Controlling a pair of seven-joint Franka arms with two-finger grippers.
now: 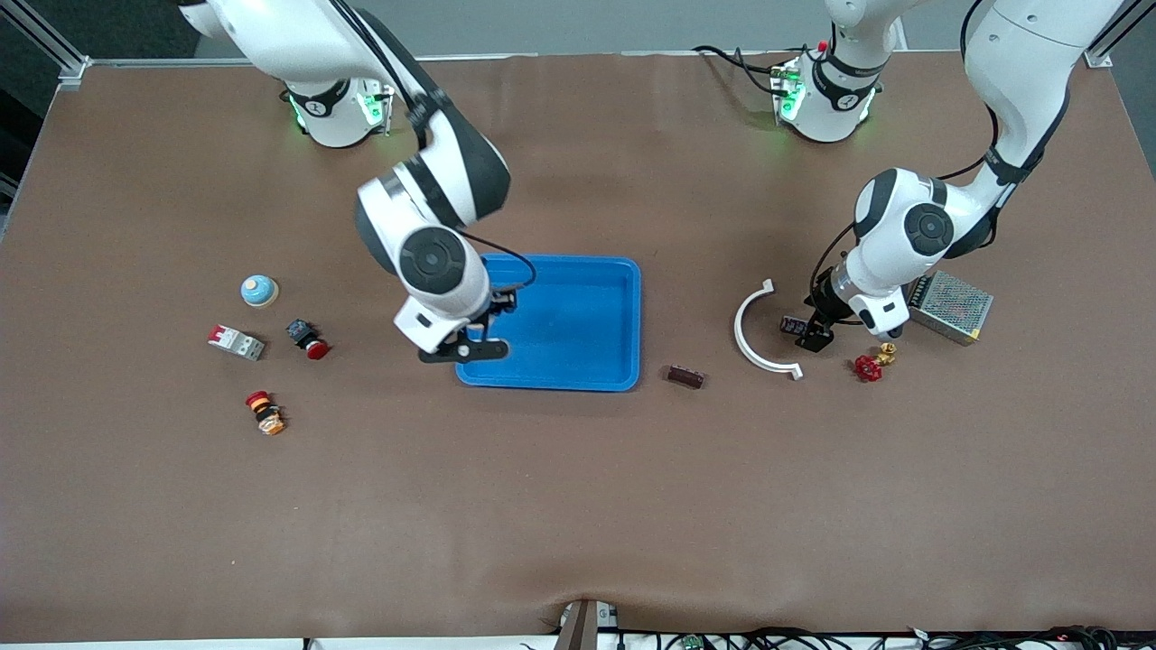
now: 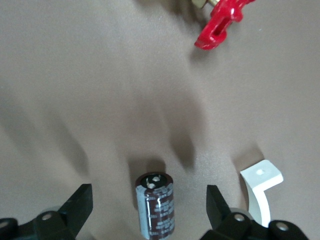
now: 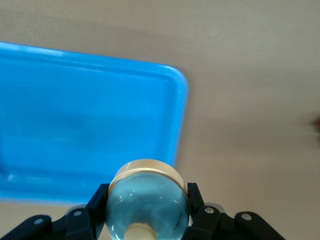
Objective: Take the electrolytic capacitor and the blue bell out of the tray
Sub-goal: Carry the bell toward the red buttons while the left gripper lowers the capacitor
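Note:
My right gripper is shut on a bell with a pale blue dome and a gold base. It holds the bell over the near corner of the blue tray at the right arm's end. In the front view this gripper is at the tray's edge and the hand hides the held bell. My left gripper is open and low over the table. Its fingers straddle a dark brown capacitor lying on its side. In the front view the gripper and the capacitor are beside a white bracket.
A white curved bracket and a red valve flank the left gripper, with a metal mesh box close by. A small dark brown part lies near the tray. Another blue bell, a breaker and two push buttons lie toward the right arm's end.

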